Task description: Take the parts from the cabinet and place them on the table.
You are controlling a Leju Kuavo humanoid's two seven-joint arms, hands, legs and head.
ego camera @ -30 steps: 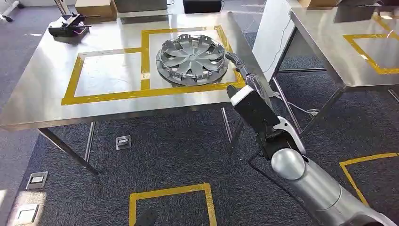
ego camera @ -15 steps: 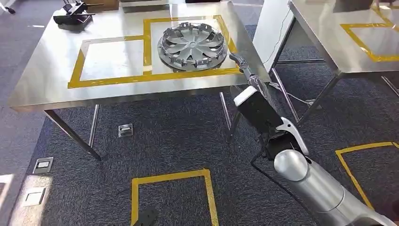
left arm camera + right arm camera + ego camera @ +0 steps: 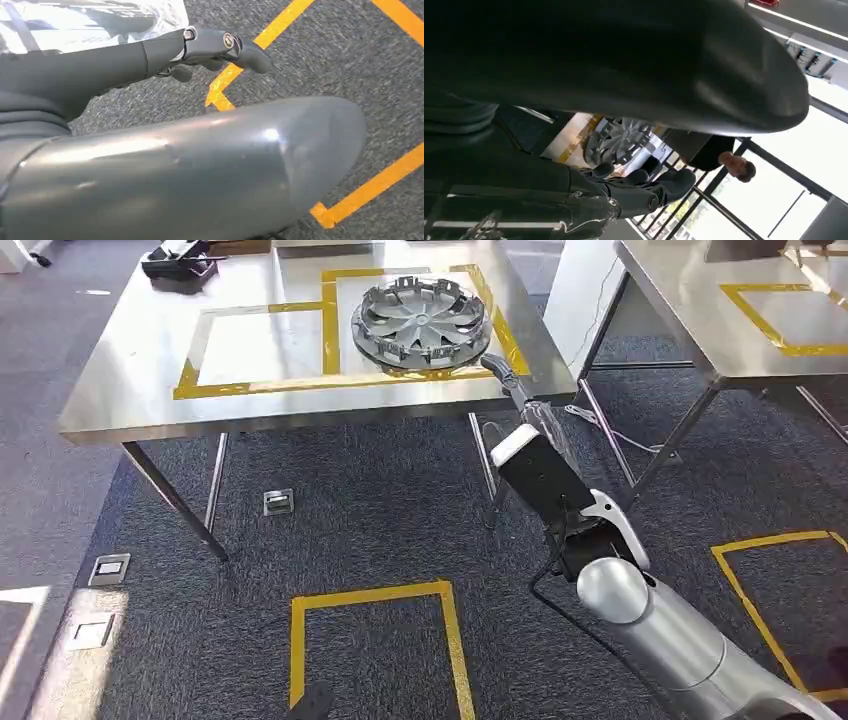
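We see one hubcap [image 3: 421, 322] inside the bench's [image 3: 130, 380] taped square; right robot hand [image 3: 510, 380] empty, fingers loosely spread beside it.

Right arm [image 3: 660, 635]: silver tube, polished ball joint, black forearm block with white cap. Thin black cable alongside. Dark grey hand [image 3: 505, 375].

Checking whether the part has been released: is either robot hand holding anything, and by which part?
Nothing is held. The grey plastic wheel cover lies on the steel table; the right robot hand is beside its rim, apart. The left robot hand holds nothing.
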